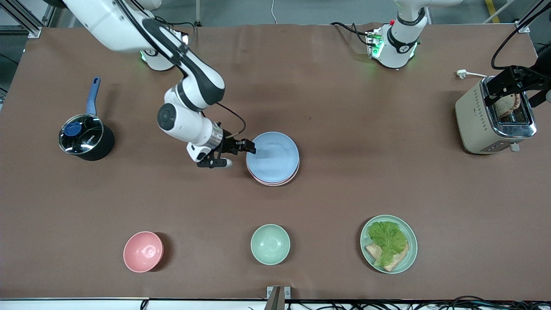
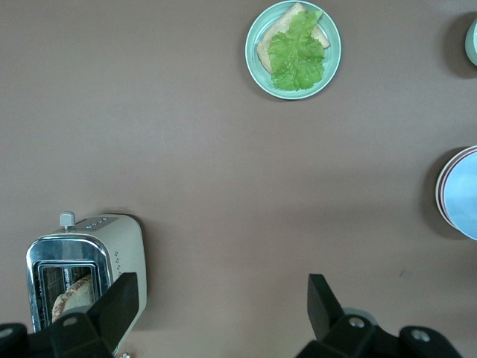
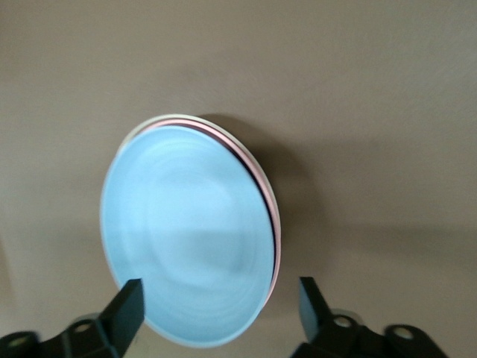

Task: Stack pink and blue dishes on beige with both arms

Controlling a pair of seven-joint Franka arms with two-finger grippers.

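Front view: at frame centre the blue plate (image 1: 272,156) lies on the pink plate (image 1: 275,181); the right gripper (image 1: 241,151) sits at the stack's edge, jaws spread, holding nothing

Left wrist view: the left gripper (image 2: 222,309) waits, jaws wide, by the toaster (image 2: 86,265)

Right wrist view: a pale rim, likely the beige plate (image 3: 149,125), shows under pink; stacking looks finished, so next is backing away

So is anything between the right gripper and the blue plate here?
Nothing visible. The right gripper is open at the rim of the blue plate, which already lies on the pink plate. The left gripper waits open, high beside the toaster.
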